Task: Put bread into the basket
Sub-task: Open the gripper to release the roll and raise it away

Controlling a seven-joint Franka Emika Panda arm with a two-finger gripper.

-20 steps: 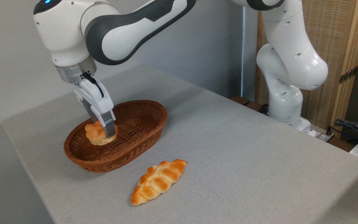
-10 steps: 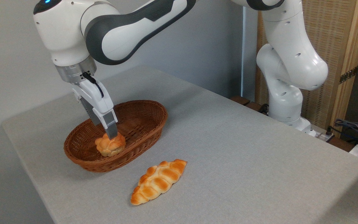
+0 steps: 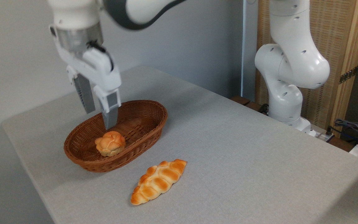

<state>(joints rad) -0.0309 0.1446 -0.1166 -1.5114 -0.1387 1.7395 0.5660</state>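
A robot lab: a white arm (image 3: 291, 65) bolted beside a grey desk (image 3: 228, 149), cables (image 3: 353, 127) trailing nearby.
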